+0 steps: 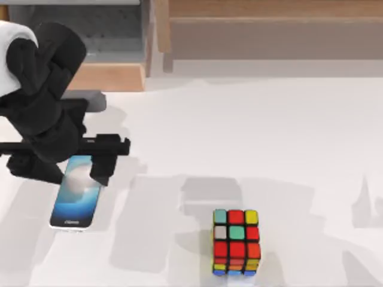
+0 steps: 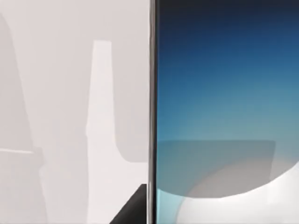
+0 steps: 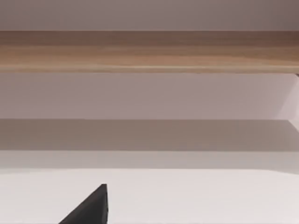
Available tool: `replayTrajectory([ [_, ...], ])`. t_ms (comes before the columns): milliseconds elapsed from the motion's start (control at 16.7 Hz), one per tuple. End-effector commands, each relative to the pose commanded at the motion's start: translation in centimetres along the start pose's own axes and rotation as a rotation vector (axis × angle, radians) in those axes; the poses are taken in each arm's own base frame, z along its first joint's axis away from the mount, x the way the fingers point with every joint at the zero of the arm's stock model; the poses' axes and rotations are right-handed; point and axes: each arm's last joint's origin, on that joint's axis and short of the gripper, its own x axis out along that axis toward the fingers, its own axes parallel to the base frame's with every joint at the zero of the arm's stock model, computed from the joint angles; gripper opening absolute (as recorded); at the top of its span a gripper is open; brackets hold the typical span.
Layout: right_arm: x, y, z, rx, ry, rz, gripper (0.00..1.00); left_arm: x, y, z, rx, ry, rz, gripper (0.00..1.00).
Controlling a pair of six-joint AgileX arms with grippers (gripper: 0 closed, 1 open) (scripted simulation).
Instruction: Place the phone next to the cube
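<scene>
White table (image 1: 251, 131) surface crossed by soft grey shadows. Along its far edge, a light wooden rail (image 1: 269, 9) runs across the right portion; a wooden block (image 1: 108, 76) and a grey perforated panel (image 1: 102, 27) stand toward the far left corner. Even, diffuse lighting.

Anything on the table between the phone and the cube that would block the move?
Nothing visible. The phone lies at the table's left under the left gripper; the cube sits to its right, nearer the front edge. The stretch of table between them is bare white surface with shadows.
</scene>
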Motion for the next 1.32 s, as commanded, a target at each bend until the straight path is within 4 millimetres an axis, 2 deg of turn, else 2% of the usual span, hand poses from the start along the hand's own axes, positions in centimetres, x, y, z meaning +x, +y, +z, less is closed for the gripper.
replayTrajectory([
  [300, 0.0, 0.0, 0.0, 0.000, 0.000, 0.000, 1.00, 1.2, -6.1, -2.5, -0.066, 0.050, 0.065, 0.00],
  [540, 0.0, 0.0, 0.0, 0.000, 0.000, 0.000, 1.00, 1.8, -8.8, -4.2, -0.096, 0.042, 0.121, 0.00],
  [720, 0.0, 0.0, 0.0, 0.000, 0.000, 0.000, 1.00, 2.0, -9.6, -4.8, -0.107, 0.032, 0.143, 0.00],
  [1320, 0.0, 0.0, 0.0, 0.000, 0.000, 0.000, 1.00, 1.8, -9.8, -4.7, -0.106, 0.029, 0.123, 0.00],
])
